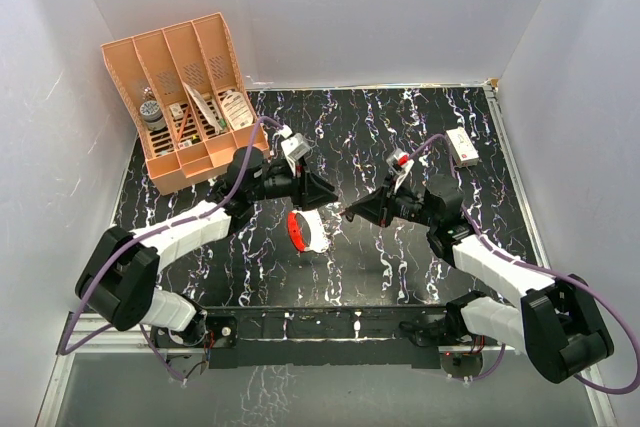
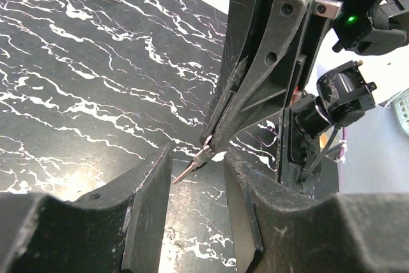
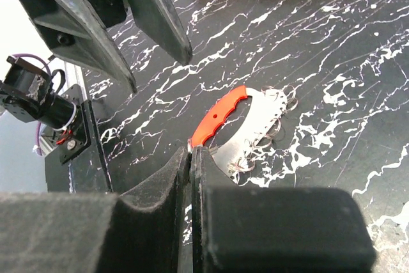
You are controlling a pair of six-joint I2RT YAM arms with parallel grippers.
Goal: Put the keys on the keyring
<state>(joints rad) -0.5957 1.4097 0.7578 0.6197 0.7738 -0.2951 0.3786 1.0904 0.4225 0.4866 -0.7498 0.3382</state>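
Here, right gripper (image 3: 192, 158): jaws pressed flat together, pinching the keys (image 2: 190, 169) at the very tip.
Keys: a thin dark sliver with a coppery end. It pokes out of the right gripper's nose and slants downward, and in the left wrist view its end sits between the left gripper's (image 1: 330, 202) fingertips.
Left gripper: jaws standing apart at a middling gap, nose to nose with the right gripper and just beside it.
Keyring (image 3: 217, 116): a pale oval loop with a thick bright red crescent along one side and fine wire curls on the pale edge. It lies flat on the table (image 1: 380, 147), just nearer than the two tips.
Left arm: elbow out to the left, forearm running right toward the table's middle.
Right arm: mirrors it, forearm running left.
Organizer (image 1: 185, 97): orange, slotted, far left corner, well apart.
White box (image 1: 462, 147): far right.
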